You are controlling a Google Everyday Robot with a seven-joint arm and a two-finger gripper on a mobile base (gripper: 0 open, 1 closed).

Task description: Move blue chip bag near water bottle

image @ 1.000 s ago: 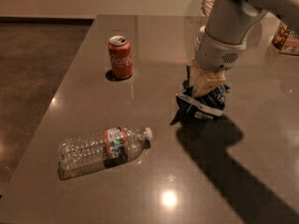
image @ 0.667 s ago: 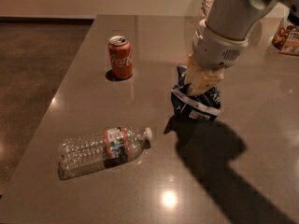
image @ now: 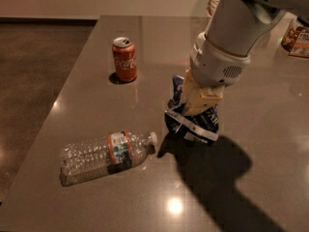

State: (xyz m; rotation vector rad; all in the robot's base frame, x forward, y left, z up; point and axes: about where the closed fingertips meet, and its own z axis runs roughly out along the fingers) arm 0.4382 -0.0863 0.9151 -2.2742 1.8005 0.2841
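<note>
Over glossy brown table (image: pixel 91 86), gripper (image: pixel 197 109) clasps blue chip bag (image: pixel 192 125).

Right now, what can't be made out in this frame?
- blue chip bag: in the camera view its middle is covered by the hand, shut on it to the right of the water bottle; lettering unreadable.
- Whether the bag's lower edge touches the table: lost in shadow.
- items at the right edge: cut off by the frame and the arm.
- Bottle label text: too small.
</note>
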